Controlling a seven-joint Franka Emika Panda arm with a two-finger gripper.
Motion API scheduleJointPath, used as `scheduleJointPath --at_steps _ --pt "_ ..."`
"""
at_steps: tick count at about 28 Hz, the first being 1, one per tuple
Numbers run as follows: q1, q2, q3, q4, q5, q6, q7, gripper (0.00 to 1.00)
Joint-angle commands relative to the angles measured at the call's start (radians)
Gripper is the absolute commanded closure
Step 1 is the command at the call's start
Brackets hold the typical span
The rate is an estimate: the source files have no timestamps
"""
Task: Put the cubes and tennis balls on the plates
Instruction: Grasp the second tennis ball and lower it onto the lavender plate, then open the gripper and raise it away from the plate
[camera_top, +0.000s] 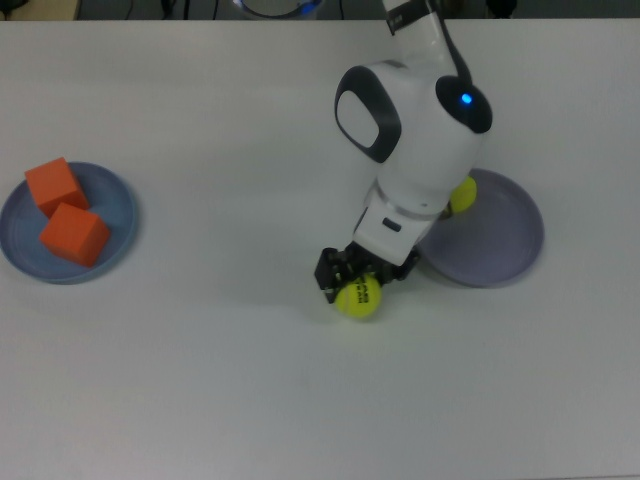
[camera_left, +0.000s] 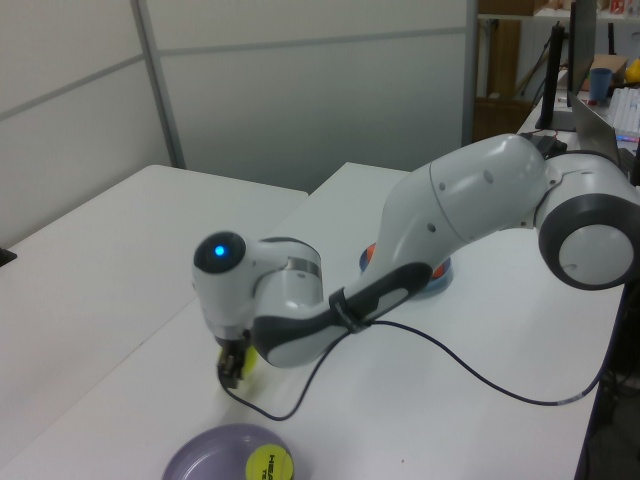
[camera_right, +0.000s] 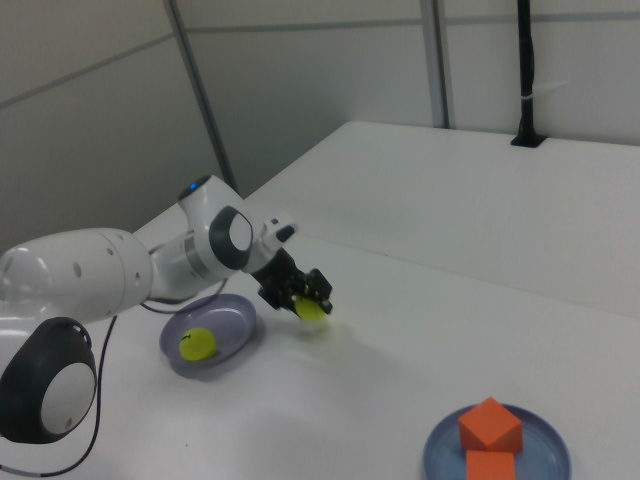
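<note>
Take the lavender plate (camera_top: 500, 235) as your landmark: on the top view's left of its rim you see the jaws (camera_top: 356, 279) clamped on a tennis ball (camera_top: 358, 298), which sits just off the plate, above bare bench (camera_top: 250, 380). You cannot tell from the top view whether that ball touches the bench; in the right view it looks slightly raised, with a faint shadow beneath. In the left view the arm's wrist covers nearly all of this ball, so only a sliver of yellow-green shows beside the dark fingers (camera_left: 229, 368). The second tennis ball (camera_top: 462, 194) lies on the lavender plate near its far rim, but in the top view the arm (camera_top: 420, 130) hides most of it and part of the plate's left edge; the right view shows it whole. Well away from the lavender plate, at the top view's far left, the blue plate (camera_top: 115, 235) carries both orange cubes (camera_top: 74, 233), touching each other. In the left view the arm hides only the middle of that plate, and the lavender plate is cut off by the bottom edge.
</note>
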Motion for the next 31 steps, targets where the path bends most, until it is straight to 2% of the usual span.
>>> scheduleJointPath --at_steps 1,4,7,8,11,16,17,20,22,23,31 --pt "0.010 -0.087 0.050 0.003 0.116 -0.025 -0.005 0.98" --pt "0.016 -0.100 0.088 0.005 0.124 -0.096 -0.005 0.97" --pt "0.016 -0.109 0.151 0.003 0.124 -0.191 -0.003 0.94" --pt "0.016 -0.109 0.160 0.002 0.124 -0.217 -0.003 0.94" --pt "0.019 -0.107 0.186 -0.001 0.124 -0.274 0.009 0.94" --pt "0.036 -0.091 0.189 -0.024 0.113 -0.277 0.026 0.92" --pt "0.036 -0.083 0.189 -0.024 0.111 -0.276 0.026 0.88" --pt "0.039 -0.051 0.189 -0.024 0.081 -0.274 0.026 0.55" --pt "0.042 -0.045 0.189 -0.024 0.065 -0.274 0.032 0.15" --pt "0.043 -0.043 0.189 -0.024 0.064 -0.274 0.047 0.00" --pt "0.045 -0.072 0.189 0.011 0.085 -0.283 0.055 0.00"
